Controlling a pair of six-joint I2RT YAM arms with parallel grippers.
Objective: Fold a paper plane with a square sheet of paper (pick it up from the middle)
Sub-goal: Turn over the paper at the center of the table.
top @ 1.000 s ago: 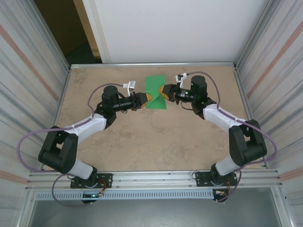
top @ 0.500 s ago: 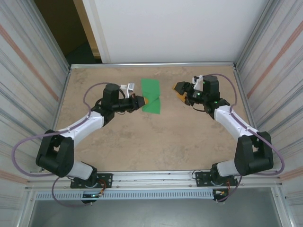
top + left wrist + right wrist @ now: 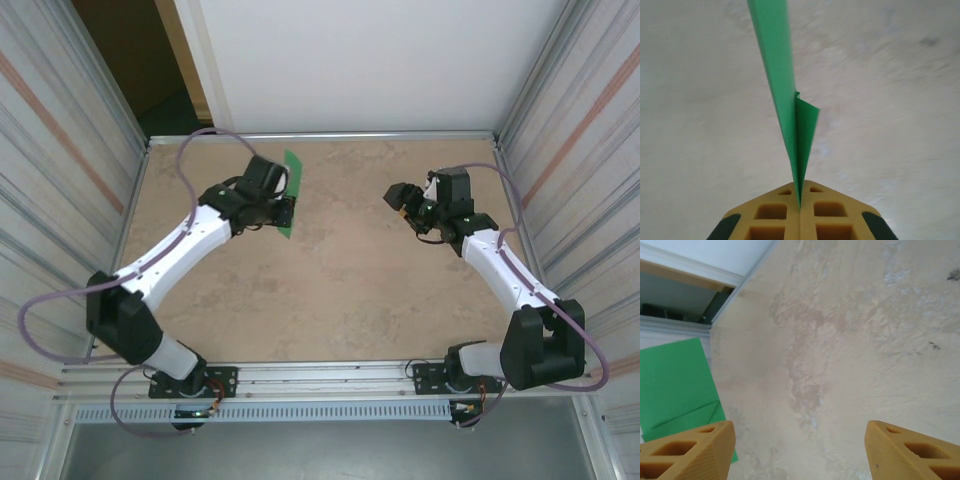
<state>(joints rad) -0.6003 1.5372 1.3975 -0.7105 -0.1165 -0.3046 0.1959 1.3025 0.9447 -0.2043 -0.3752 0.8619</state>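
Left gripper (image 3: 287,212) clamped on the partly folded green paper sheet (image 3: 291,190), sheet held on edge over the far-left area of the table (image 3: 330,290), right gripper (image 3: 398,197) spread wide and empty, well apart

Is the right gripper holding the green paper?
No, the right gripper is open and empty; the left gripper pinches the paper.

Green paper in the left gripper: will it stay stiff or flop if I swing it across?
Probably fairly stiff edgewise: the green paper stands straight out from the left gripper, pinched at its edge. It looks thin, so a fast swing could make it flutter. One folded flap stands open, so the creases may not hold.
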